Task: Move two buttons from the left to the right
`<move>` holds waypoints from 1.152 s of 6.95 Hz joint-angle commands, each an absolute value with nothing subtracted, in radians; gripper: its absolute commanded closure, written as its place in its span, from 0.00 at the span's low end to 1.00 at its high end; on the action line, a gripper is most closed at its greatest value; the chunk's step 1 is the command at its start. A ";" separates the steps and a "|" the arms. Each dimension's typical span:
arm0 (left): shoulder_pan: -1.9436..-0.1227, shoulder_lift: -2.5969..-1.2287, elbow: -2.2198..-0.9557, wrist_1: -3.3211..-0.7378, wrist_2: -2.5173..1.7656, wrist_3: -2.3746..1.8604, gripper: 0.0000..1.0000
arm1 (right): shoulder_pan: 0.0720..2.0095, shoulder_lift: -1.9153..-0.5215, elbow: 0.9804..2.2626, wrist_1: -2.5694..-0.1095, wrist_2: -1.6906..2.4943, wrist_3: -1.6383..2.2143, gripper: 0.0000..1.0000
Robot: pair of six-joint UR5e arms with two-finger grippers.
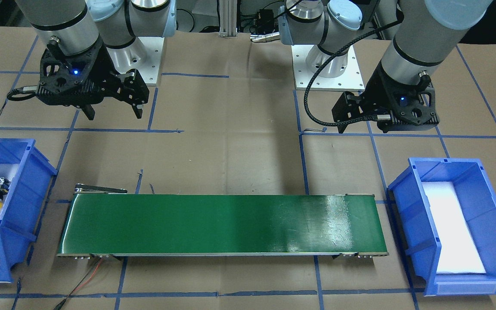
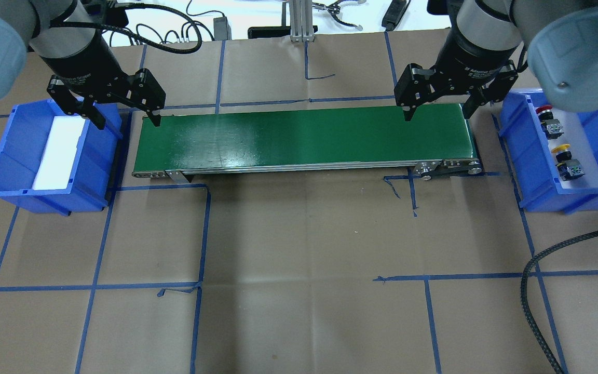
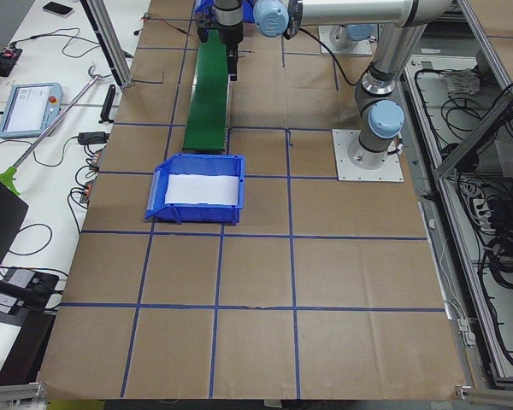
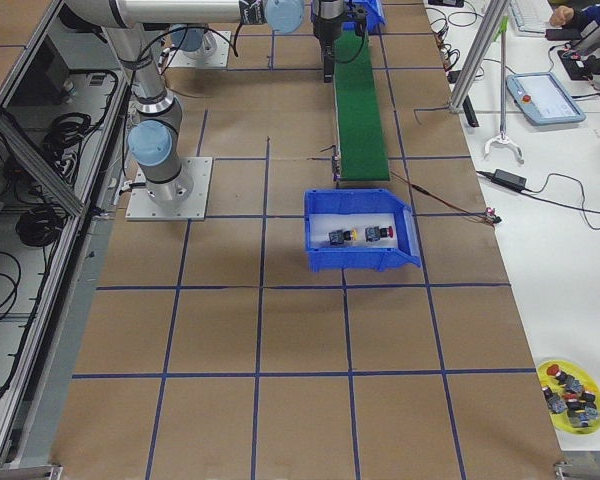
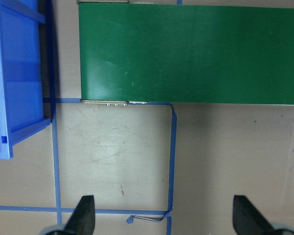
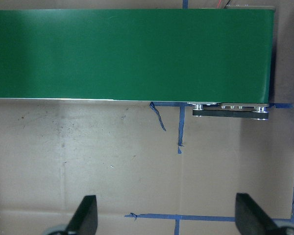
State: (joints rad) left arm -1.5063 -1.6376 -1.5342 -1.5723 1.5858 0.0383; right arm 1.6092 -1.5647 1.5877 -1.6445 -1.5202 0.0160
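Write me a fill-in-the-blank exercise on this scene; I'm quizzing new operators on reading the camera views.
1. The yellow button and the red button lie in the blue bin on the robot's ____ side.
2. The other blue bin holds only a ____ pad.
3. Between the bins lies a ____ conveyor belt.
4. The left hand and the right hand are both ____ and hold nothing.
Missing words: right; white; green; open.

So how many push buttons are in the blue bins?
2. Both lie in the bin on the robot's right: the red button farther from the robot, the yellow button nearer. The other bin shows only a white liner.
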 commanded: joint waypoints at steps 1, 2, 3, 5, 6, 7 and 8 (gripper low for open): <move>-1.506 -1.638 -1.534 -1.572 1.585 0.038 0.00 | 1.609 -1.565 1.582 -1.651 -1.519 0.014 0.00; -1.506 -1.638 -1.534 -1.572 1.585 0.038 0.00 | 1.609 -1.562 1.582 -1.651 -1.519 0.012 0.00; -1.506 -1.637 -1.534 -1.572 1.585 0.038 0.00 | 1.608 -1.559 1.585 -1.646 -1.519 0.011 0.00; -1.506 -1.638 -1.534 -1.572 1.586 0.038 0.00 | 1.608 -1.559 1.588 -1.640 -1.519 0.011 0.00; -1.506 -1.638 -1.534 -1.572 1.586 0.038 0.00 | 1.608 -1.559 1.588 -1.640 -1.519 0.011 0.00; -1.506 -1.638 -1.534 -1.572 1.586 0.038 0.00 | 1.608 -1.559 1.588 -1.641 -1.520 0.011 0.00; -1.506 -1.638 -1.534 -1.572 1.586 0.038 0.00 | 1.608 -1.559 1.588 -1.641 -1.519 0.011 0.00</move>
State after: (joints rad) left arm -1.5063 -1.6382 -1.5340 -1.5723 1.5861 0.0384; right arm 1.6076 -1.5586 1.5876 -1.6410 -1.5193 0.0108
